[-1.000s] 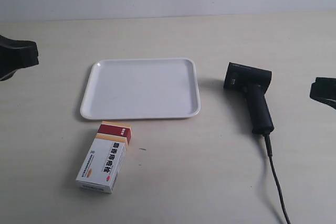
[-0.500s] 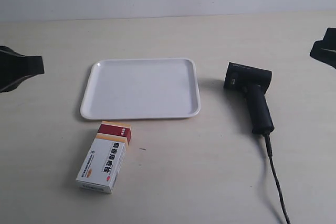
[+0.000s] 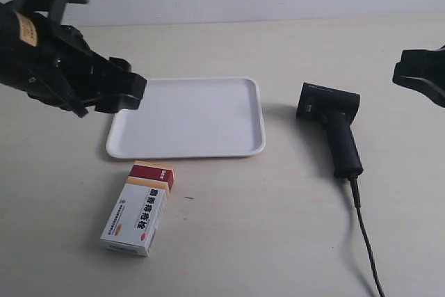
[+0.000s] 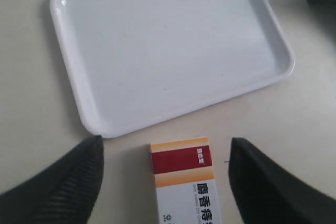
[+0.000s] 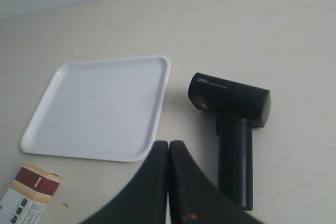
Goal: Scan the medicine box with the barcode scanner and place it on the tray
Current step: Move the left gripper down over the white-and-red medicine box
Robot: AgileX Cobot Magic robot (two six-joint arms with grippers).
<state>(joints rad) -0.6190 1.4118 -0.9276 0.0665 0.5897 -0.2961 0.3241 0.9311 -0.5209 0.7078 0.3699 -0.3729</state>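
Observation:
The medicine box (image 3: pixel 139 208) lies flat on the table in front of the tray (image 3: pixel 188 116), its red and orange end toward the tray. My left gripper (image 3: pixel 128 94) hovers over the tray's left edge. In the left wrist view this gripper (image 4: pixel 165 141) is open, and the box (image 4: pixel 186 182) lies below, between its two fingers, untouched. The barcode scanner (image 3: pixel 334 130) lies on its side to the right of the tray. My right gripper (image 3: pixel 417 74) hangs at the exterior view's right edge. In the right wrist view its fingers are pressed together (image 5: pixel 168 143) on nothing, beside the scanner (image 5: pixel 233 124).
The scanner's thin black cable (image 3: pixel 368 241) runs from the handle to the table's front edge. The tray (image 4: pixel 168 45) holds nothing. A pale wall stands behind the table.
The left arm has swung in from the exterior view's left edge to above the tray's left side. The right gripper has shifted slightly up and inward at the right edge.

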